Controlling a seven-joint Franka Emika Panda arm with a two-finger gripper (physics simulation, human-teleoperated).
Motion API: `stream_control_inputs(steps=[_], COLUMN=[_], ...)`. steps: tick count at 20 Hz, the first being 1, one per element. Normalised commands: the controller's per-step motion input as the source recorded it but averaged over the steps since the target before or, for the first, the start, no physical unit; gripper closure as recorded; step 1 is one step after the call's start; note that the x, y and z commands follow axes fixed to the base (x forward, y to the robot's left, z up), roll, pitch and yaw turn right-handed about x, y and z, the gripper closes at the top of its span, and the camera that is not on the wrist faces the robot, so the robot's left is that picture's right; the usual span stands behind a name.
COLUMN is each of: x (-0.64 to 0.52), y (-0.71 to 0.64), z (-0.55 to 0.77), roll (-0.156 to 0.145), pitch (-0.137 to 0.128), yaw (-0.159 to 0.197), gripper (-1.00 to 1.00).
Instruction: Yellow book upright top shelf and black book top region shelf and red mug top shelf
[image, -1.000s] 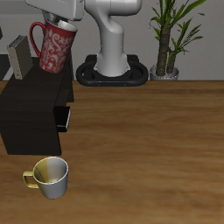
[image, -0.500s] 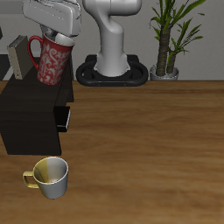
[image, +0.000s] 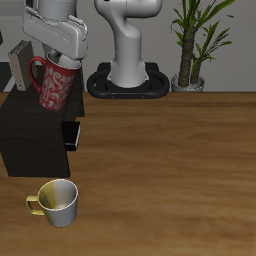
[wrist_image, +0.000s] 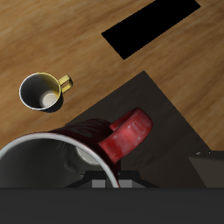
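while gripper (image: 60, 56) clamps rim, red mug (image: 57, 84) hangs below.

Speckled dark red mug (image: 56, 84) (pale grey inside), black shelf (image: 35, 135), grey-tan book (image: 20, 64)

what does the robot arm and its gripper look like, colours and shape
The arm is glossy white with rounded, chunky segments, rising from a black base plate. The gripper has a boxy light-grey body with dark trim; its fingers are dark with grey pads. No cables or markings show.
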Motion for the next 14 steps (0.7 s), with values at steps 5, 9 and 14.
stream_control_inputs(steps=[5, 9, 14], x=[-0.02, 0.04, 0.11], y=[-0.17, -0.15, -0.04], z=[-0.08, -0.1, -0.12], roll=[-0.028, -0.02, -0.024], pitch=[0.001, 0.023, 0.04], yaw=[0.002, 0.014, -0.004], gripper=[1.0, 1.0, -1.0])
